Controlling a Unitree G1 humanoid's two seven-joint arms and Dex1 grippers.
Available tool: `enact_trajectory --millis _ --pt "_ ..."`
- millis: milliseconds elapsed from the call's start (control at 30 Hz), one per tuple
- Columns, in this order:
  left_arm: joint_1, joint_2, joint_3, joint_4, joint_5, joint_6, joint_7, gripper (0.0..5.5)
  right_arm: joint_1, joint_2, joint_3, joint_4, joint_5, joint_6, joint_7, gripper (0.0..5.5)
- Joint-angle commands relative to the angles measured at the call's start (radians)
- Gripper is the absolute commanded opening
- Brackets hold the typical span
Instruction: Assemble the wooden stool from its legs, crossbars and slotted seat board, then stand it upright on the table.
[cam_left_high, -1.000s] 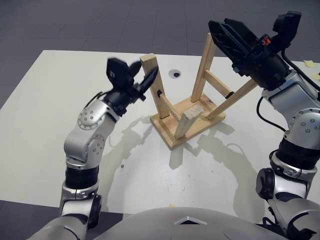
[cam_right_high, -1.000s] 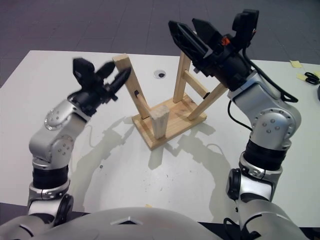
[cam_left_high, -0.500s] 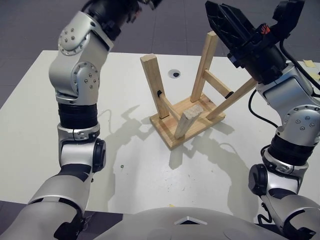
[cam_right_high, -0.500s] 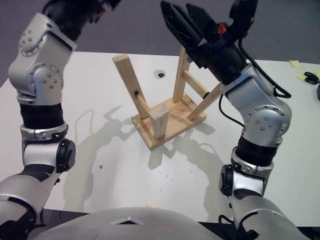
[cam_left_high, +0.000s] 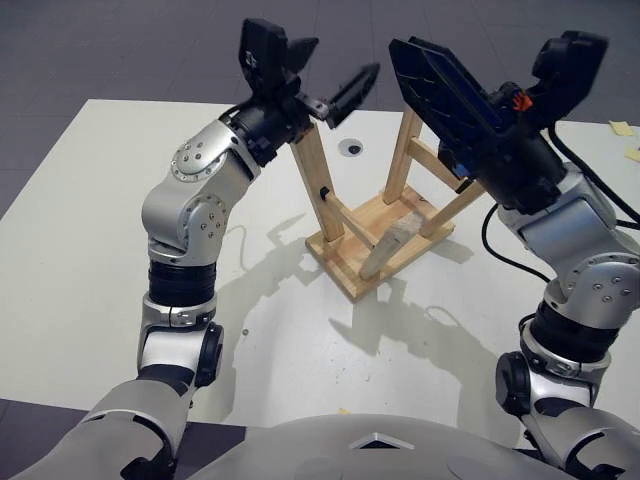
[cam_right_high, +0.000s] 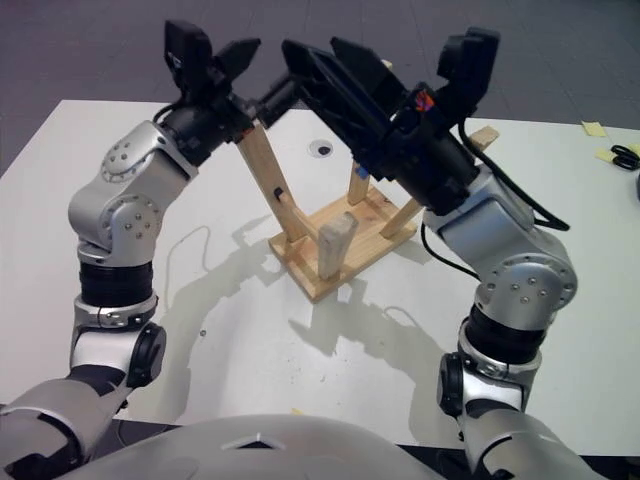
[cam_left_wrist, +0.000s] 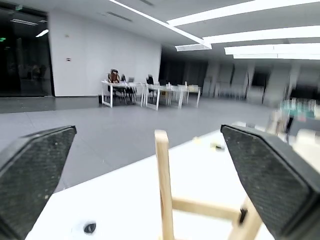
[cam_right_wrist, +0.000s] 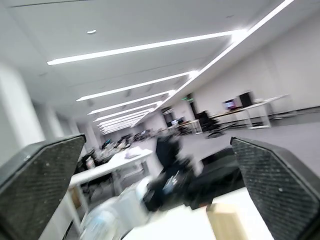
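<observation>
Wooden stool upside-down on white table

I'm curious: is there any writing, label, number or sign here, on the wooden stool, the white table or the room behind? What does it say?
No text can be read anywhere.
Pale wooden stool: bare wood, no print.
White table: no print.
Yellow paper notes at the table's far right edge: too small to tell.
Lit screen in the room behind: too blurred to read.
</observation>
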Motion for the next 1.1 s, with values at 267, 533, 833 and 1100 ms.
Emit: enact_trajectory --millis 267,533,833,1100 --pt "-0.085 0.075 0.179 0.022 -0.051 0.014 0.098 5.37 0.204 -0.293 0.184 -0.204 -0.231 0.086 0.084 5.4" --pt "-0.045 0.063 0.169 0.012 -0.042 0.007 0.104 5.37 0.16 -0.506 0.098 -0.014 -0.667 -0.099 0.279 5.4" --pt "-0.001 0.057 0.143 0.002 -0.013 -0.005 0.112 5.37 0.059 -0.386 0.007 0.082 -0.669 -0.133 0.225 5.4" --pt "0.091 0.157 -0.011 0.165 0.285 -0.154 0.063 5.37 0.233 -0.125 -0.057 0.087 -0.634 -0.144 -0.04 5.4"
